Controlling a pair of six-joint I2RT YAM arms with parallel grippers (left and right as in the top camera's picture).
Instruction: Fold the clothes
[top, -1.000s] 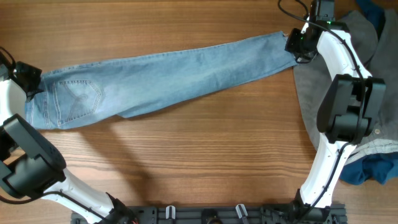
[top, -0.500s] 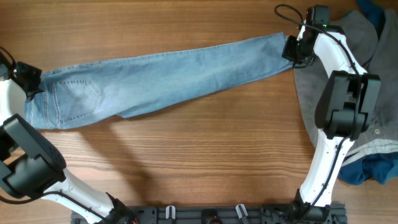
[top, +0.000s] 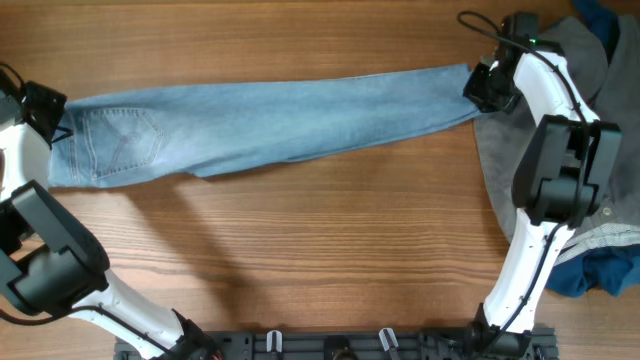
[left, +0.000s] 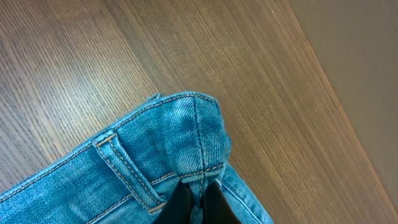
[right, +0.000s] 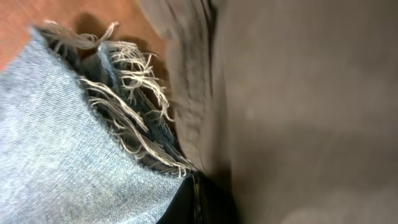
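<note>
The clothes, a pair of light blue jeans (top: 270, 125), lie stretched flat across the far half of the wooden table, folded lengthwise with a back pocket (top: 120, 140) facing up. At the left end my left gripper (top: 52, 112) is shut on the waistband; the left wrist view shows the jaws (left: 198, 196) pinching the seam beside a belt loop (left: 127, 174). At the right end my right gripper (top: 478, 88) is shut on the leg end. The right wrist view has the frayed hem (right: 124, 93) just ahead of the closed jaws (right: 198, 199).
A grey garment (top: 580, 60) lies at the back right under the right arm and fills the right side of the right wrist view (right: 298, 112). A dark blue garment (top: 600, 270) sits by the right edge. The table edge (left: 323, 68) runs close to the waistband.
The right gripper closed on the hem. The jeans have been pulled taut and straighter: the leg end dropped slightly toward me and the waist end shifted up.
</note>
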